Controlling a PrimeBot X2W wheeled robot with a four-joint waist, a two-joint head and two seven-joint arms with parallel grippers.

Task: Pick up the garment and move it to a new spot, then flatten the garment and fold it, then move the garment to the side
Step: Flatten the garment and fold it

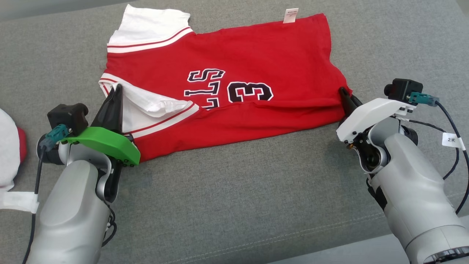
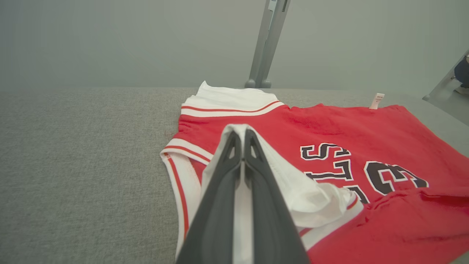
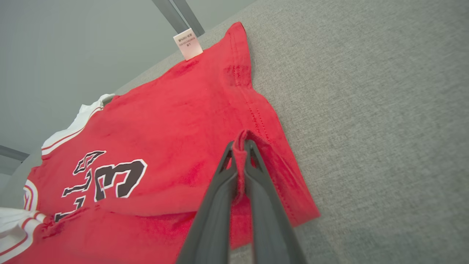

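Note:
The garment (image 1: 234, 62) is a red jersey with white sleeves and black lettering, lying on the grey cushion with its near edge folded over. My left gripper (image 1: 116, 89) is shut on the white sleeve at the garment's left side; in the left wrist view the white cloth (image 2: 293, 183) drapes over my left gripper (image 2: 241, 136). At the garment's right end my right gripper (image 1: 343, 91) is shut on the red hem. The right wrist view has red cloth (image 3: 165, 121) pinched between the fingers of my right gripper (image 3: 240, 145).
The grey cushion (image 1: 238, 190) has free room in front of the garment. A white and red cloth item (image 1: 9, 143) lies at the far left edge. A white label (image 1: 290, 15) sticks out at the garment's far edge. A metal post (image 2: 267, 40) stands behind the cushion.

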